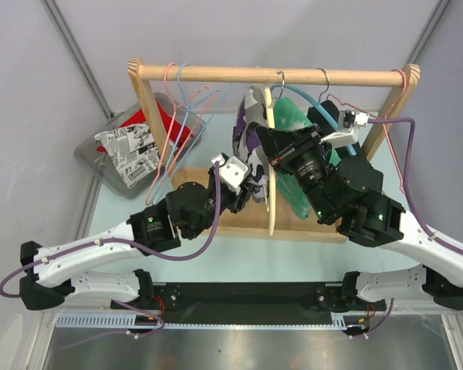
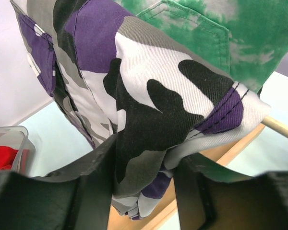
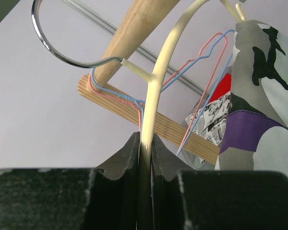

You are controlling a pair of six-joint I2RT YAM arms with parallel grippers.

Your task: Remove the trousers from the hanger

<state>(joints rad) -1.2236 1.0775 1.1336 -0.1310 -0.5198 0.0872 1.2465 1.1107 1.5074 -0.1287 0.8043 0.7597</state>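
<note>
Grips with the left hand a thick bunched fold of the camouflage trousers, jaws partly closed and still closing on the cloth filling the gap. Finds the rest of the trousers rising up and away from that hand, long axis running steeply upward toward the cream hanger just above and beyond; cannot tell exactly how the cloth sits on the hanger's bar. Clamps that hanger with the right hand, pinched fully shut on the thin curved arm, no gap showing on either side. Sees from this hand the hanger sweeping upward to its chrome hook beside the wooden rail, with the trousers off to one side of the fingers. Places the two hands close together in the top view, left on the cloth, right on the frame, left nearer the trousers' free end. Judges the coming move to turn on this: cloth to be drawn down and back toward the left arm's base, away from the hanger, against the right hand's hold. Risks tugging the hook off the rail, or snagging the green trousers hanging just beyond the camouflage pair. Leaves the grey bin of loose cloth well off on the left hand's outer side, on the worktop.
</note>
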